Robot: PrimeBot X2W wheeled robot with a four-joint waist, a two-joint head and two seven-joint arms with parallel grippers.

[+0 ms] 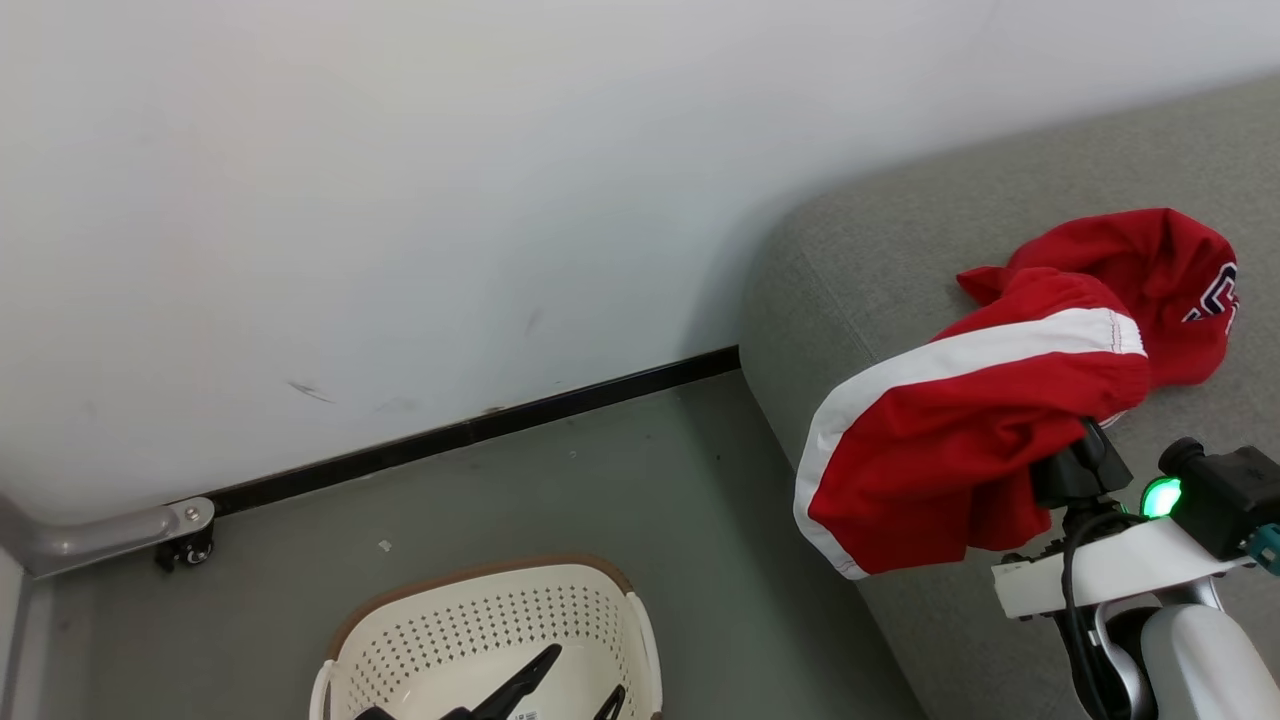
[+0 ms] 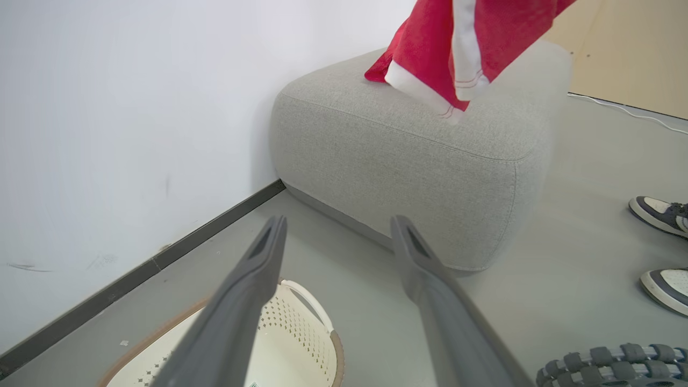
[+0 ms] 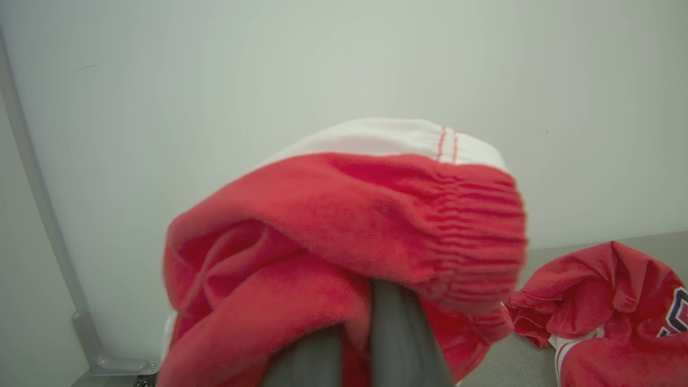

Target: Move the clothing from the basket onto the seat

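Light is bright, soft and even; the white wall (image 1: pixel 400 200) is nearly washed out, without hard glare. The seat (image 1: pixel 900 250) throws a faint, soft-edged shadow onto wall and floor (image 1: pixel 600 500) beside it. A green lamp (image 1: pixel 1160 497) glows to a blown-out spot. In the right wrist view the red garment (image 3: pixel 344 226) sits close to the lens and blurs, as do the dark fingers (image 3: pixel 398 333) beneath it; a greenish cast tints that view, and the metal rail (image 3: pixel 32 188) bows at its edge. The left gripper's (image 2: pixel 338 220) fingers (image 2: pixel 242 301) look soft-edged against a sharp seat.
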